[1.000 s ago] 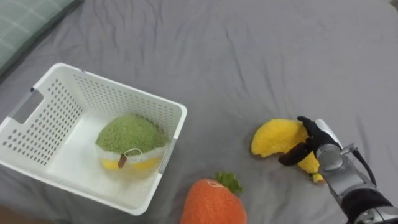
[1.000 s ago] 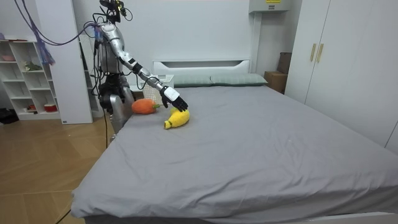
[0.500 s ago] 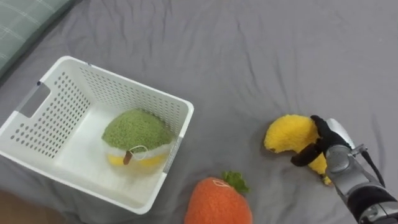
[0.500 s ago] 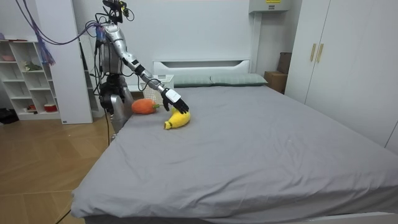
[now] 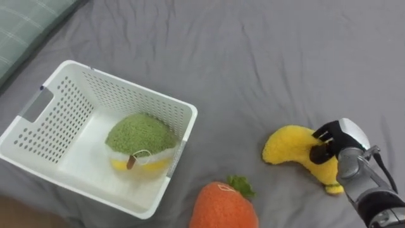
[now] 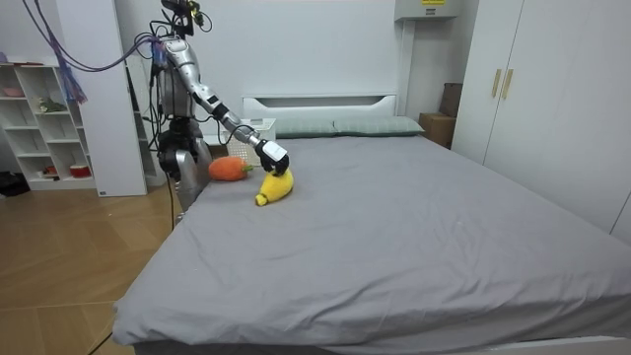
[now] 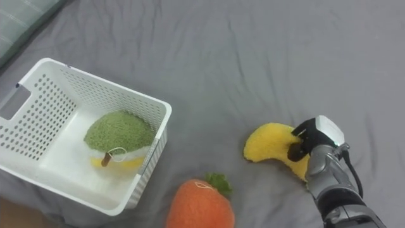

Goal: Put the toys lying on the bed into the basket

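The right hand [image 5: 343,135] is finished with black fingers [image 5: 319,147] and a white, rounded shell over its back. Behind it, the forearm [image 5: 367,190] is cased in silver-grey metal, cylindrical in shape, and a thin dark cable is looped along its outer side. In the room view the arm [image 6: 210,97] is made up of slim silvery segments with darker joints, and the trunk is dark grey. A small black unit is mounted on the head. Dark and purple cords are run upward from the shoulders.
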Tool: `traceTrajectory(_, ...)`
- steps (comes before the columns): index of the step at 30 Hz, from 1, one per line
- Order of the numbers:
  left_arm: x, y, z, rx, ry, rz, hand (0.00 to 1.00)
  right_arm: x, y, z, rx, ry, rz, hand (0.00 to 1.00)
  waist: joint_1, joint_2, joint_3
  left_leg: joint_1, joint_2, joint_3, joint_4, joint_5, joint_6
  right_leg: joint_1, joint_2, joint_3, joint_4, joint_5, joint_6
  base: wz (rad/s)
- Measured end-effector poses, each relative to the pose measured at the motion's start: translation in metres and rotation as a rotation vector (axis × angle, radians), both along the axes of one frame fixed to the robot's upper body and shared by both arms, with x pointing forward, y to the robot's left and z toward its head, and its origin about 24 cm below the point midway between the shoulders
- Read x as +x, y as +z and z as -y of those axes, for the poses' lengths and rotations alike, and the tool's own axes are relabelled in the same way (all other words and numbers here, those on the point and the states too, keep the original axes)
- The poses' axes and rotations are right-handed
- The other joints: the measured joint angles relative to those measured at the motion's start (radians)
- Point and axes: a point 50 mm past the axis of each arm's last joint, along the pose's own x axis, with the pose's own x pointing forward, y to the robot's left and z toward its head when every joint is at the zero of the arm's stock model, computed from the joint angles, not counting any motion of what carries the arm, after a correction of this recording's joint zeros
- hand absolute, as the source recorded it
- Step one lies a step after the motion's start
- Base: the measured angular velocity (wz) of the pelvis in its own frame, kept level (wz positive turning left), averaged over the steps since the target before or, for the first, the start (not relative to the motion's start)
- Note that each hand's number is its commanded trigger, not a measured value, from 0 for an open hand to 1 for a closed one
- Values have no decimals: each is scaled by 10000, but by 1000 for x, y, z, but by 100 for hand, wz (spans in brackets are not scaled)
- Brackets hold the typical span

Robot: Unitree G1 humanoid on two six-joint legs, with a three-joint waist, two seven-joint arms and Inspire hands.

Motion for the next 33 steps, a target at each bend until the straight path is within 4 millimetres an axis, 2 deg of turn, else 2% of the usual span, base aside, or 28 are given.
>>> traceTrajectory(7,-11,-1,-2,65,61,-232,0,-16,-12,2,-51,22,-306,100,-27,-10,-76,237,-1,-9,-26,3,-3,243,-20,-38,-2,-3,4,0)
traceTrajectory(11,-20,-2,-4,75,99,-422,0,-21,-15,4,-91,-60,-396,100,-60,-13,-77,360,-9,-55,-39,2,-3,433,-24,-68,-7,-5,8,4)
traceTrajectory(15,-25,-3,-4,-32,94,-543,0,-24,-17,7,-111,-324,-369,100,-324,-11,-79,352,-126,-312,-42,48,5,531,-41,-272,-16,-37,52,16)
traceTrajectory(21,-33,-1,-9,79,393,-430,0,-29,-14,18,14,-1186,29,100,-552,15,-90,747,-184,-277,-216,129,62,840,-128,-293,-17,-71,109,3)
traceTrajectory(26,-32,2,-12,144,362,-194,0,-18,4,12,341,-890,1443,100,-820,64,-116,969,-163,-198,-313,130,62,991,-137,-99,-7,-75,115,-9)
traceTrajectory(29,-30,5,-14,157,354,178,0,-8,25,-1,362,-136,2629,100,-874,76,-124,1319,-126,40,-405,131,61,1175,-129,117,-4,-80,120,-21)
traceTrajectory(31,-30,6,-15,160,415,317,0,2,57,-17,216,870,3989,100,-971,109,-136,1502,-133,55,-469,129,65,1281,-86,212,-6,-82,123,-14)
traceTrajectory(33,-28,6,-15,136,437,322,0,8,77,-27,337,1348,4893,100,-1022,132,-127,1681,-134,55,-484,125,71,1454,-87,215,-11,-86,128,0)
